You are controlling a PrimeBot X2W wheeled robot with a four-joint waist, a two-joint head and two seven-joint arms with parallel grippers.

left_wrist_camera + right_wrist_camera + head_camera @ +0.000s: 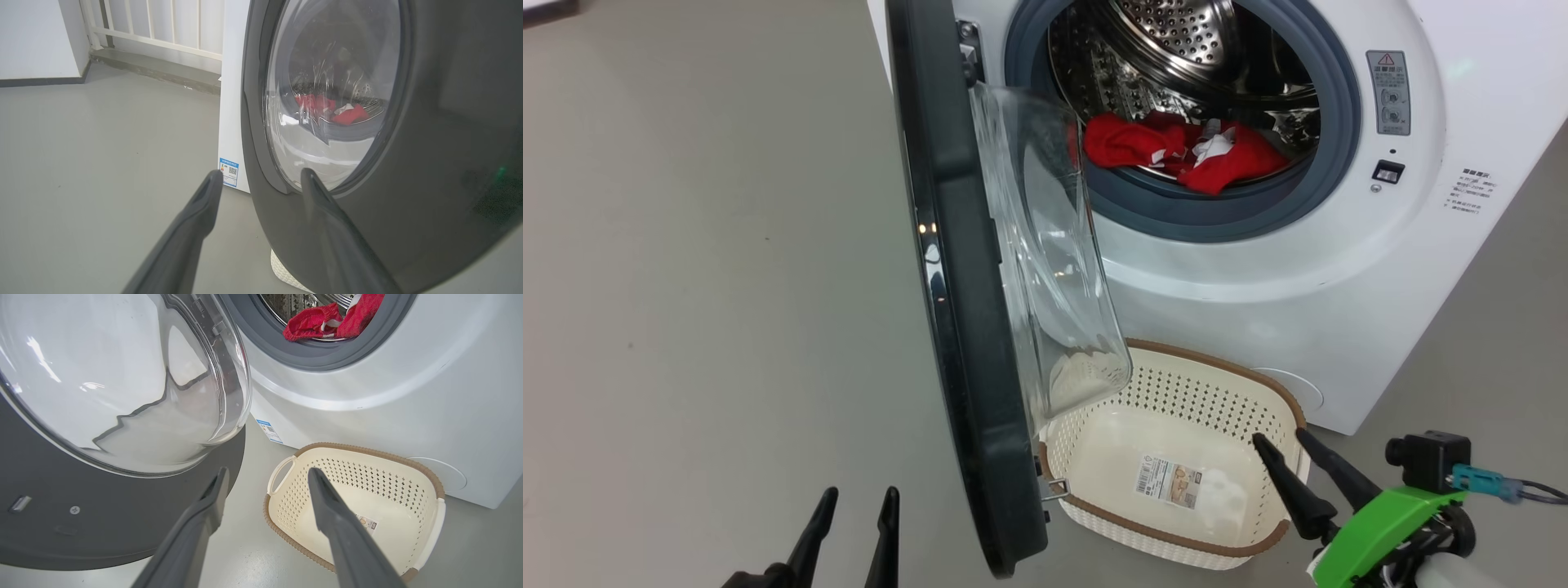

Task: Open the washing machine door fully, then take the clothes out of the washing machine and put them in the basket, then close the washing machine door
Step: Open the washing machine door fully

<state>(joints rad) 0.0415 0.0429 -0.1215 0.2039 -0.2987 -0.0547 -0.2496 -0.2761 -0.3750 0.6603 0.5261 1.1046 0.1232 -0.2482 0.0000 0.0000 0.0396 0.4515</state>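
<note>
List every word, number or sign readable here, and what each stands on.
No wording is legible.
Warning label on the washing machine: red triangle sign, text too small.
Printed lines on its front: blurred.
Blue QR sticker on its side: too small.
Paper label in the basket: unreadable.

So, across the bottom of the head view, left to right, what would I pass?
The left fingers, the washing machine door, the basket, the right fingers, then a small black camera.
</note>
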